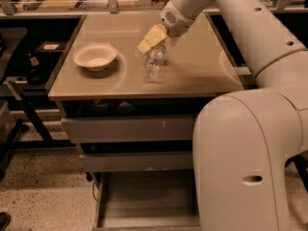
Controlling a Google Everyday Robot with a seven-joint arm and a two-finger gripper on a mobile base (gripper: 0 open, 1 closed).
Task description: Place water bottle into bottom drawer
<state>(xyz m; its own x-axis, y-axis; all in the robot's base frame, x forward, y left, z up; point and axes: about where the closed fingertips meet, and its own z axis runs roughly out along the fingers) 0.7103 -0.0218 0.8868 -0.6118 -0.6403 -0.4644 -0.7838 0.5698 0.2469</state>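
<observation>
Hand [150, 41], pale yellow, sits at the top of the crinkled clear water bottle [153, 66] on the smooth tabletop [202, 66]; whether it grips, I cannot tell.

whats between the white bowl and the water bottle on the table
Only bare tabletop, in the camera view. The bowl sits left of the water bottle; the gripper is at the bottle's far end.

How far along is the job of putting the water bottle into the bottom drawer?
Done: the bottom drawer stands pulled open. In hand: the gripper is at the upper end of the water bottle, which rests on the tabletop. Left: lifting the bottle, carrying it down and setting it in the drawer.
</observation>
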